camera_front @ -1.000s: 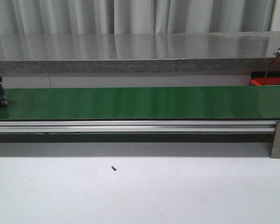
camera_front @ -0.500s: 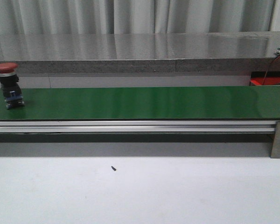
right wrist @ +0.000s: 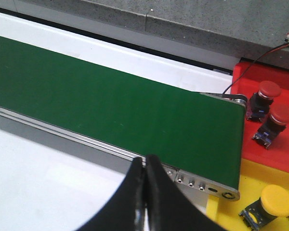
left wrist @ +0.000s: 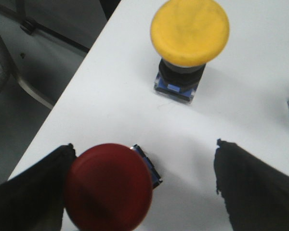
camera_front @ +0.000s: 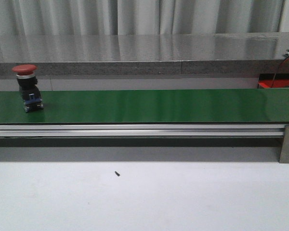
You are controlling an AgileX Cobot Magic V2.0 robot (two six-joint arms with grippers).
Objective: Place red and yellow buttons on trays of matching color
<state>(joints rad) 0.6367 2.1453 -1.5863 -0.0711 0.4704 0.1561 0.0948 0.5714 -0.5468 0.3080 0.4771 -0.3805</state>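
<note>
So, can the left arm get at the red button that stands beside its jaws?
Probably yes. The red button stands upright on the white table, close against one finger of the open left gripper; nothing covers it.

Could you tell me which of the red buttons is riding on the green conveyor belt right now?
The lone red button at the belt's left end; two others sit on the red tray.
</note>
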